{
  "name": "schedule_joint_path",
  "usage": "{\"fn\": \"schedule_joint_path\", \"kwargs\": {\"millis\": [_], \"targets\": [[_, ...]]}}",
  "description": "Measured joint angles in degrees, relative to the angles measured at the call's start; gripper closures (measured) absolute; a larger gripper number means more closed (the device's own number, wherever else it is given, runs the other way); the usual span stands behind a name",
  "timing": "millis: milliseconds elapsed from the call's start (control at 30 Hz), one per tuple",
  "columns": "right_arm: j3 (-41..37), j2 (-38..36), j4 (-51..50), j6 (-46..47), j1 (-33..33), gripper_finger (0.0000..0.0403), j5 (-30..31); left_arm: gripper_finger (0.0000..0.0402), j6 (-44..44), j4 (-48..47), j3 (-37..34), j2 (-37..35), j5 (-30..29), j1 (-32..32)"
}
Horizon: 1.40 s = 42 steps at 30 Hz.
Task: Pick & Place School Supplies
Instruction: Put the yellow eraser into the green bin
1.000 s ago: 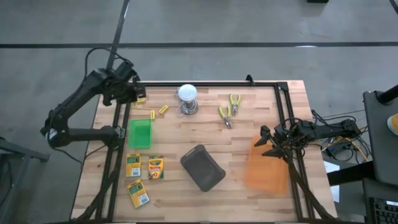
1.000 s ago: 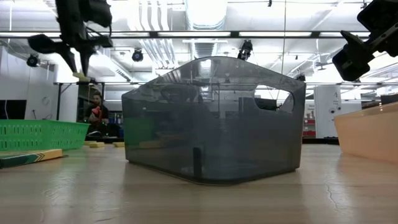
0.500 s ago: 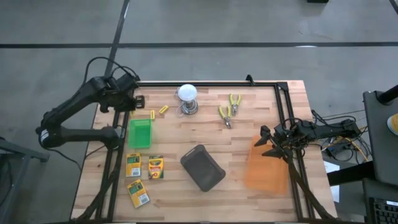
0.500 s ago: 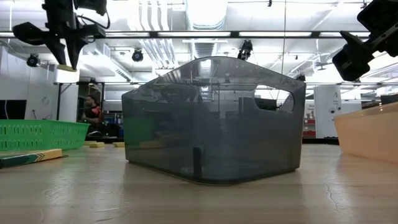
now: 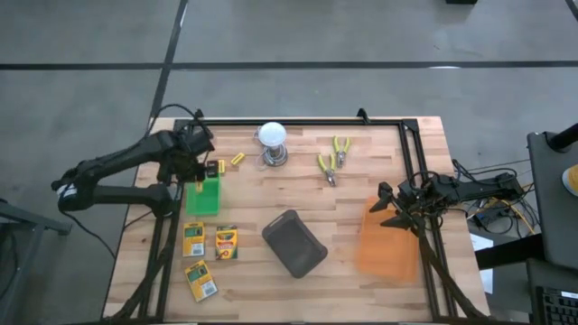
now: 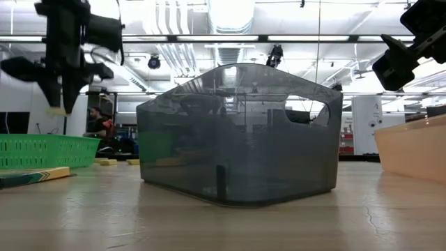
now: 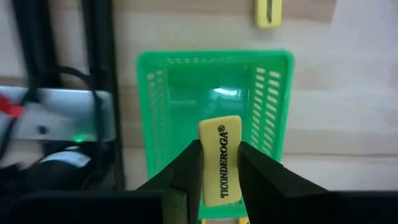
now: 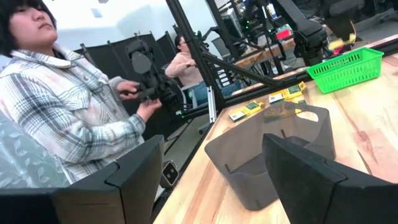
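My left gripper hangs over the far end of the green basket, shut on a short yellow eraser that has dark print along it. The basket lies right below it on the table. Two more small yellow pieces lie just beyond the basket. Three green-and-yellow crayon boxes lie flat near the table's front left. My right gripper waits open at the right edge, pointing level, above the orange bin. My left gripper pinches the eraser between its two fingers, one on each long side. The fingers point down from above, and the eraser's free end sticks out below the fingertips. The eraser hangs upright, clear of the basket.
A grey see-through bin stands at the table's middle front, with an orange bin to its right. A white bulb on a metal base and yellow-handled pliers lie at the far side. A person sits beyond the table.
My left gripper has come from the table's far left corner toward the near edge and down, carrying the eraser. It now hangs lower, above the green basket. It stays shut on the eraser.
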Motion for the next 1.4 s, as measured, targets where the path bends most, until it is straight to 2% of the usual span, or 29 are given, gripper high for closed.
{"fn": "schedule_joint_path", "kwargs": {"millis": [167, 700, 1000, 1400], "targets": [[0.00, 0.00, -0.02, 0.00, 0.00, 0.0140, 0.00, 0.0310, -0.42, 6.92, -5.95, 0.00, 0.02, 0.00], [0.00, 0.01, -0.01, 0.00, 0.01, 0.0135, -0.01, 0.0309, -0.68, 20.28, -17.09, 0.00, -0.02, 0.00], [0.00, 0.04, -0.01, 0.00, 0.01, 0.0145, -0.01, 0.0309, -0.39, 21.86, -18.92, 0.02, 0.20, 0.00], [0.00, 0.02, -0.02, 0.00, 0.01, 0.0136, -0.02, 0.0309, -0.13, 21.81, -19.19, 0.02, 0.89, 0.00]]}}
